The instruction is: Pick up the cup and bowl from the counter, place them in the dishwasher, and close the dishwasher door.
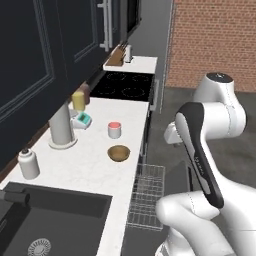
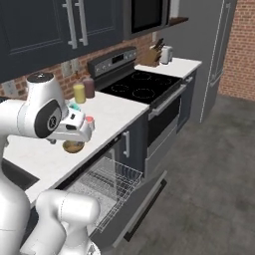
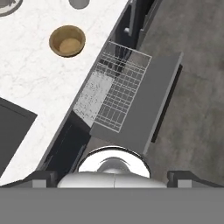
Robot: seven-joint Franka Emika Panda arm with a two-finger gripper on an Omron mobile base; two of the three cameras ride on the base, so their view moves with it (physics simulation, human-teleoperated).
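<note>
The cup, white with a red-pink top, stands on the white counter. The brown wooden bowl sits just in front of it, near the counter's edge. In the hand view the bowl lies at upper left and the cup is cut by the top edge. The dishwasher's door is folded down and its grey wire rack is pulled out, holding nothing. My gripper hangs high over the rack and counter edge, looking down, open, with nothing between its fingers.
On the counter stand a white round-topped jar, a yellow jar, a brown jar, a grey cylinder and a teal block. The black sink is near left, the cooktop beyond.
</note>
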